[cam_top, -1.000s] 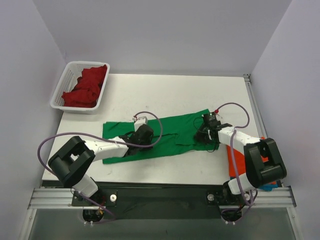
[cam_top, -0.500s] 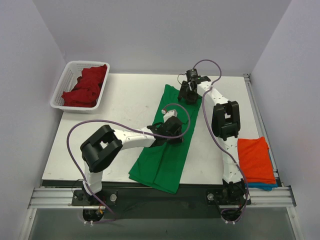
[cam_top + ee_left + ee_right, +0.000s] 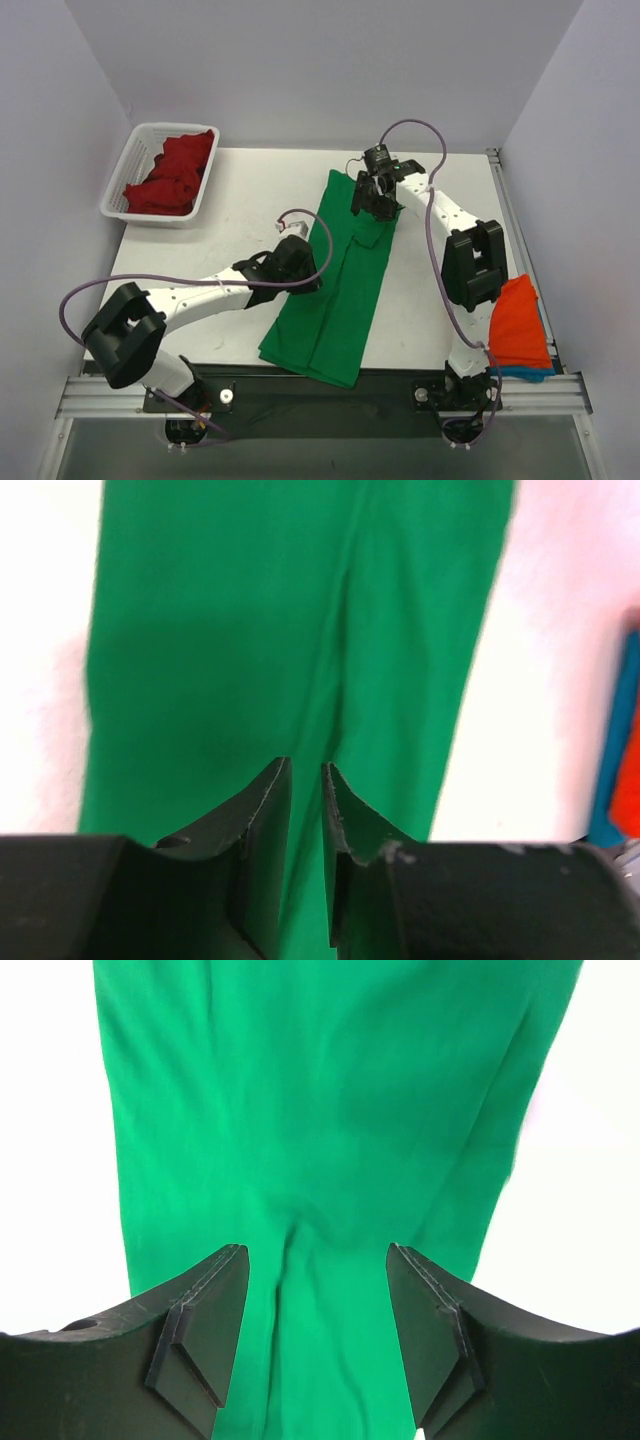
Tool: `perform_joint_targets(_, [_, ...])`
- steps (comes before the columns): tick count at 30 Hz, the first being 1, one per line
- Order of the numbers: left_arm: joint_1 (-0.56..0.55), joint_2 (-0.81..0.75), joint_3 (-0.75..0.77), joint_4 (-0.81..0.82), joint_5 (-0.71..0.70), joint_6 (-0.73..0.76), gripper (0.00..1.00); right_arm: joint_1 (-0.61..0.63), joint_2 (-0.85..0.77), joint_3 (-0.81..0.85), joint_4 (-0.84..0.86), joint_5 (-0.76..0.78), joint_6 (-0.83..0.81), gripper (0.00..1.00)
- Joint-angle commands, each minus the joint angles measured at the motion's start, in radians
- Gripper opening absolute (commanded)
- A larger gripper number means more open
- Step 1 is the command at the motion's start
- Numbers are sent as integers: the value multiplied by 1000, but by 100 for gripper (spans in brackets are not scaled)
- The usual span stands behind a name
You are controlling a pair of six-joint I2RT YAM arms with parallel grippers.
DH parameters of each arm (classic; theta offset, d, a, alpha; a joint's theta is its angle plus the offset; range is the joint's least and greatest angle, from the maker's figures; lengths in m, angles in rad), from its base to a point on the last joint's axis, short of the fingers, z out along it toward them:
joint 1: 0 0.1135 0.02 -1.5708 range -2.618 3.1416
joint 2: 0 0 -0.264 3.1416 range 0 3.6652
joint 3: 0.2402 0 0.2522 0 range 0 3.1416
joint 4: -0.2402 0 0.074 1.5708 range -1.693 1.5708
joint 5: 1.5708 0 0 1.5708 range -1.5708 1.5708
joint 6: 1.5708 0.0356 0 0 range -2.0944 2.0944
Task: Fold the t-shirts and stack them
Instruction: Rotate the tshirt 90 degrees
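The bright green t-shirt [image 3: 345, 290] lies flat as a long folded strip, running from the far middle of the table to the near edge. My left gripper [image 3: 310, 268] hovers over its left edge, the jaws a narrow gap apart [image 3: 305, 768] with nothing between them. My right gripper [image 3: 368, 200] is partly open [image 3: 317, 1250] just above the strip's far end [image 3: 330, 1090]. A folded orange t-shirt [image 3: 520, 320] lies on a blue one [image 3: 528, 373] at the near right. The dark red t-shirt [image 3: 175, 168] is bunched in the basket.
The white slotted basket [image 3: 115, 205] stands at the far left corner. The table [image 3: 250, 190] is white, with walls on three sides. A metal rail [image 3: 320, 395] runs along the near edge. The arms' purple cables loop above the table.
The green shirt has turned from lying crosswise to lying lengthwise. Since half a second ago, my left gripper has drawn back left from the strip's middle to its left edge. The right stays at the far end.
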Motion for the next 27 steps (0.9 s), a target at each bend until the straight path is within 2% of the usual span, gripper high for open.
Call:
perform_joint_targets(1, [-11, -74, -92, -33, -5, 25, 28, 61, -101, -151, 58, 61, 74, 57])
perform_joint_targets(5, [-43, -108, -189, 6, 3, -2, 28, 67, -123, -312, 157, 57, 106, 56])
perform_joint_targets(8, [-51, -82, -238, 65, 6, -40, 27, 66, -64, -297, 170, 55, 85, 55])
perform_joint_targets(16, [-45, 83, -212, 166, 70, -85, 27, 29, 133, -111, 153, 14, 33, 54])
perform_joint_targets(22, [15, 245, -72, 234, 144, -96, 27, -28, 275, 118, 109, -78, -19, 55])
perform_joint_targets(27, [24, 262, 24, 249, 218, -27, 30, -29, 282, 207, 78, -155, -81, 60])
